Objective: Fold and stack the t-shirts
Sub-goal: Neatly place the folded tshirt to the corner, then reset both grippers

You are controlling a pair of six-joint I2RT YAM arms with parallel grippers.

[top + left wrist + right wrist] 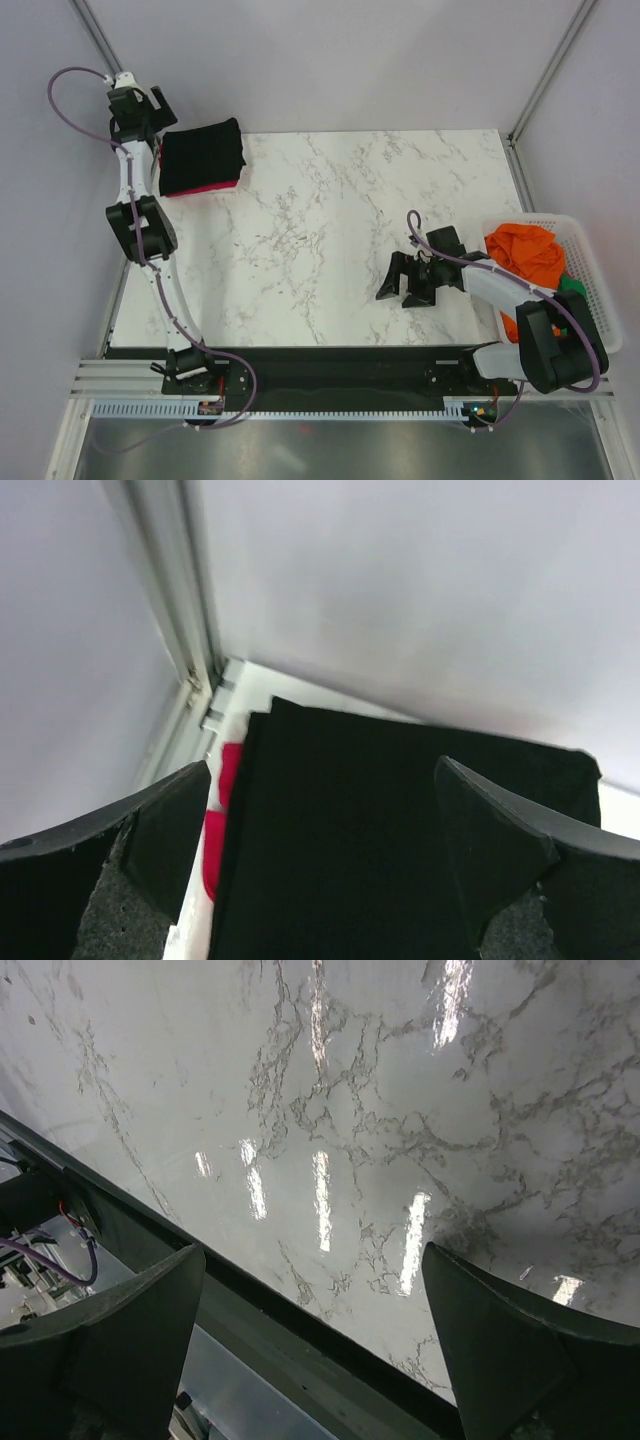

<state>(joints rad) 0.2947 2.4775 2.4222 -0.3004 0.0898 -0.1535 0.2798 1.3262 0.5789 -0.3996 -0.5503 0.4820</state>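
A folded black t-shirt [202, 155] lies on a folded red t-shirt [215, 187] at the table's far left corner. In the left wrist view the black shirt [400, 840] fills the space below the fingers, with the red one [222, 810] showing at its left edge. My left gripper [163, 108] is open and empty well above the stack's far left edge. My right gripper [398, 283] is open and empty over bare marble near the front right. An orange t-shirt [525, 252] lies crumpled in the white basket [602, 300], with something green [572, 284] beside it.
The marble table [330, 230] has a dark front rail [300, 1340] showing in the right wrist view. Grey walls and metal frame posts [170, 610] close the back and sides. The basket stands on the table at its right edge.
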